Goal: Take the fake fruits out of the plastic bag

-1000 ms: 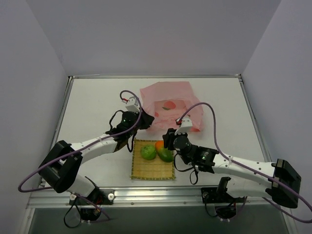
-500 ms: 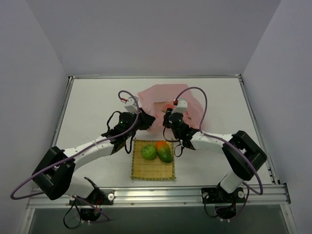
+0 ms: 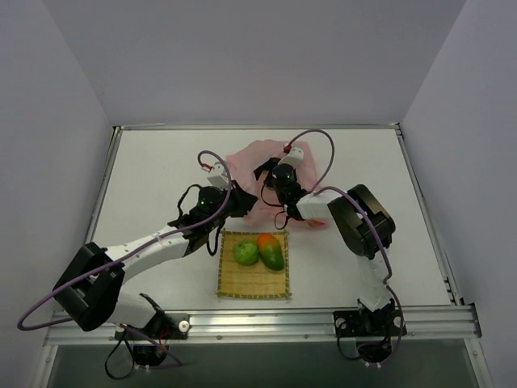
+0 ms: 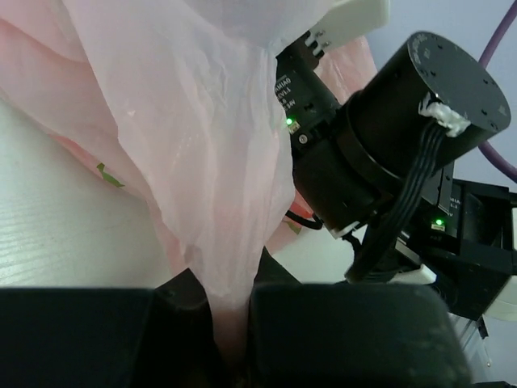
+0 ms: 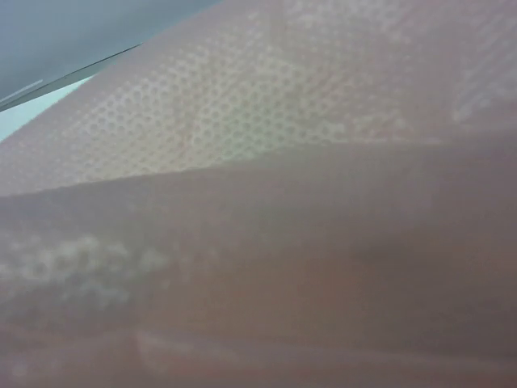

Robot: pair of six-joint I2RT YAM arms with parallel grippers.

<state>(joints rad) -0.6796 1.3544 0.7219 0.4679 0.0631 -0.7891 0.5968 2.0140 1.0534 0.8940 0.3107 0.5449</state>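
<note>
The pink plastic bag (image 3: pixel 311 194) lies crumpled at the middle back of the table. My left gripper (image 3: pixel 242 202) is shut on a fold of the bag's near-left edge, and the film (image 4: pixel 202 162) rises out from between the fingers (image 4: pixel 182 311). My right gripper (image 3: pixel 265 171) reaches into the bag from its near side, and the right wrist view shows only pink film (image 5: pixel 258 202) against the lens, so its jaws are hidden. Two of the fake fruits lie side by side outside the bag, a round green one (image 3: pixel 245 252) and a green-and-red-orange mango (image 3: pixel 271 250).
Both fruits rest on a square yellow bamboo mat (image 3: pixel 252 284) in front of the bag, between the two arms. The right arm's dark wrist (image 4: pixel 404 137) stands close to the left gripper. A raised rim (image 3: pixel 258 127) borders the white table at the back.
The right arm has swung from the mat back to the bag and pushed into it, leaving the mango on the mat. The bag has bunched up. The left gripper keeps its hold.
</note>
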